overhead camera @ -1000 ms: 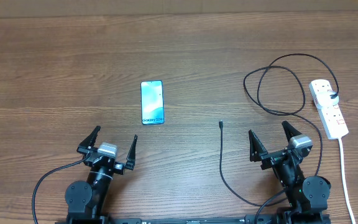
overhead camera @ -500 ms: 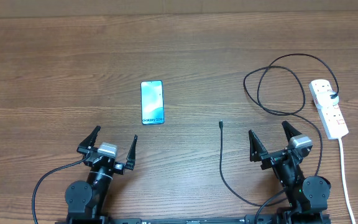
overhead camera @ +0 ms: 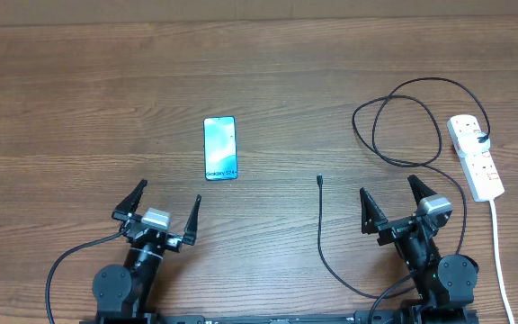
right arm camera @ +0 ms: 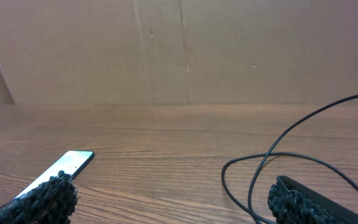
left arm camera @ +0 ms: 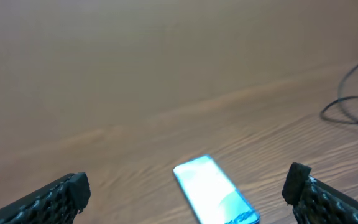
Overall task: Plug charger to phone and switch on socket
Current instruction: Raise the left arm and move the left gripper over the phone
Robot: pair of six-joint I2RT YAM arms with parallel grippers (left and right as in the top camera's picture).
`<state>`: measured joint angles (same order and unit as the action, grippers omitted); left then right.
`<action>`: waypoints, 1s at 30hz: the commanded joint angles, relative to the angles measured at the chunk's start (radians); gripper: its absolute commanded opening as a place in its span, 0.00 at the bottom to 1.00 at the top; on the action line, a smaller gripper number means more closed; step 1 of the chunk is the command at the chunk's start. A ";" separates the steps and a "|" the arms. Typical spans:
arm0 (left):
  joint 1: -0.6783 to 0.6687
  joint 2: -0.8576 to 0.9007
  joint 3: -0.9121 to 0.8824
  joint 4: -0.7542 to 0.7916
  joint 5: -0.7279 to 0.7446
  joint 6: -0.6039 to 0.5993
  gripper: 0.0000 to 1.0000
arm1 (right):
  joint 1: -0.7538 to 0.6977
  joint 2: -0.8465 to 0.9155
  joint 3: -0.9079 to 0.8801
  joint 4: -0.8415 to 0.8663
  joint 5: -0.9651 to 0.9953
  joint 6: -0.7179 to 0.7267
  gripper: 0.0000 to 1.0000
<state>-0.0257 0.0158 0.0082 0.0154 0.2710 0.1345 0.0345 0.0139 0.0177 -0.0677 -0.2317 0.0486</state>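
Observation:
The phone [overhead camera: 220, 148] lies flat on the wooden table with its light blue screen up, left of centre. The charger [overhead camera: 320, 236] is a thin black cable; its connector tip [overhead camera: 320, 180] rests on the table right of the phone, and the rest loops toward the socket [overhead camera: 475, 156], a white power strip at the far right with a black plug in it. My left gripper [overhead camera: 167, 193] is open and empty, below the phone. My right gripper [overhead camera: 388, 187] is open and empty, right of the connector tip. In the left wrist view the phone [left arm camera: 213, 196] lies just ahead between the open fingers of the gripper [left arm camera: 188, 182].
The socket's white cord [overhead camera: 502, 261] runs down the right side toward the table's front edge. In the right wrist view the gripper [right arm camera: 171, 185] faces the charger loop [right arm camera: 272, 151] and the phone [right arm camera: 67, 165], with a brown wall [right arm camera: 179, 50] behind the table.
The left gripper has shifted very slightly. The phone, the charger, the socket and the right gripper have not moved.

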 commanded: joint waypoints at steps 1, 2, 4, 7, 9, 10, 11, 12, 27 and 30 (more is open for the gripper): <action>-0.001 -0.010 -0.003 -0.008 0.095 0.001 0.99 | 0.005 -0.009 -0.010 0.005 0.006 0.003 1.00; -0.001 -0.010 -0.003 -0.022 0.074 0.002 1.00 | 0.005 -0.009 -0.010 0.005 0.006 0.003 1.00; -0.001 -0.010 -0.003 -0.034 0.021 0.000 0.99 | 0.005 -0.009 -0.010 0.005 0.006 0.003 1.00; -0.001 -0.010 -0.003 0.053 0.097 -0.023 1.00 | 0.005 -0.009 -0.010 0.005 0.006 0.003 1.00; -0.001 -0.010 -0.001 0.137 0.179 -0.031 1.00 | 0.005 -0.009 -0.010 0.005 0.006 0.003 1.00; -0.001 -0.010 0.003 0.173 0.208 -0.043 1.00 | 0.005 -0.009 -0.010 0.005 0.006 0.003 1.00; -0.001 -0.010 0.011 0.211 0.224 -0.069 1.00 | 0.005 -0.009 -0.010 0.005 0.006 0.003 1.00; -0.001 -0.010 0.019 0.247 0.228 -0.106 1.00 | 0.005 -0.009 -0.010 0.005 0.006 0.003 1.00; -0.001 0.035 0.481 0.384 0.325 -0.200 1.00 | 0.005 -0.009 -0.010 0.005 0.006 0.003 1.00; -0.001 0.118 0.613 0.376 0.382 -0.197 1.00 | 0.005 -0.009 -0.010 0.005 0.006 0.003 1.00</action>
<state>-0.0257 0.0578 0.5175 0.3985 0.5831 -0.0574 0.0345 0.0139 0.0177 -0.0677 -0.2314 0.0490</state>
